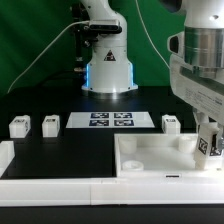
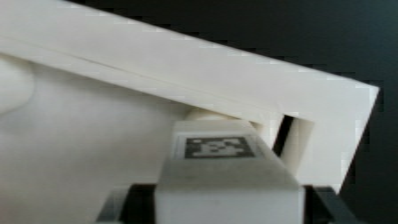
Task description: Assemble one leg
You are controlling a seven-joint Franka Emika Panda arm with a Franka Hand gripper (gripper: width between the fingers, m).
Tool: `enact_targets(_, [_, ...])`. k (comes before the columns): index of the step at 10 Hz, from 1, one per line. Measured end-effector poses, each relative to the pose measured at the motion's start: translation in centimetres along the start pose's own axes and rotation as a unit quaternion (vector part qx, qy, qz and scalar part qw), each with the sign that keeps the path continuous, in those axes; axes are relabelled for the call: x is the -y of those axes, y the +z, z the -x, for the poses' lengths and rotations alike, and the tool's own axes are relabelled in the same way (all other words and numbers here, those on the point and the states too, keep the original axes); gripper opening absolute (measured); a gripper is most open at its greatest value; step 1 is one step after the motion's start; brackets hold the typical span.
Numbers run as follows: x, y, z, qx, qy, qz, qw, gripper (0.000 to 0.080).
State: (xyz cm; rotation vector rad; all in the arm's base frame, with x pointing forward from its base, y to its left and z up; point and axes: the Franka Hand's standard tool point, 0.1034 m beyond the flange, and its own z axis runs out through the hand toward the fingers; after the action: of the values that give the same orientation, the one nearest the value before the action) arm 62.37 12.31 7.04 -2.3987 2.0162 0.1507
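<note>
My gripper is shut on a white leg with a black-and-white tag, at the exterior view's right, over the near right corner of the large white slab. In the wrist view the held leg fills the lower middle between my dark fingers, its end against the slab's raised rim at a corner. Three more legs lie on the table: two at the exterior view's left and one right of the marker board.
The marker board lies in the middle in front of the robot base. A white rail runs along the table's near edge, with a raised white block at the left.
</note>
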Motion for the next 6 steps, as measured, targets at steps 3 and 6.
enact_targets(3, [0.06, -0.04, -0.05, 0.0, 0.1, -0.002, 0.995, 0.0293])
enact_targets(6, [0.04, 0.02, 0.21, 0.003, 0.064, -0.001, 0.998, 0.0595])
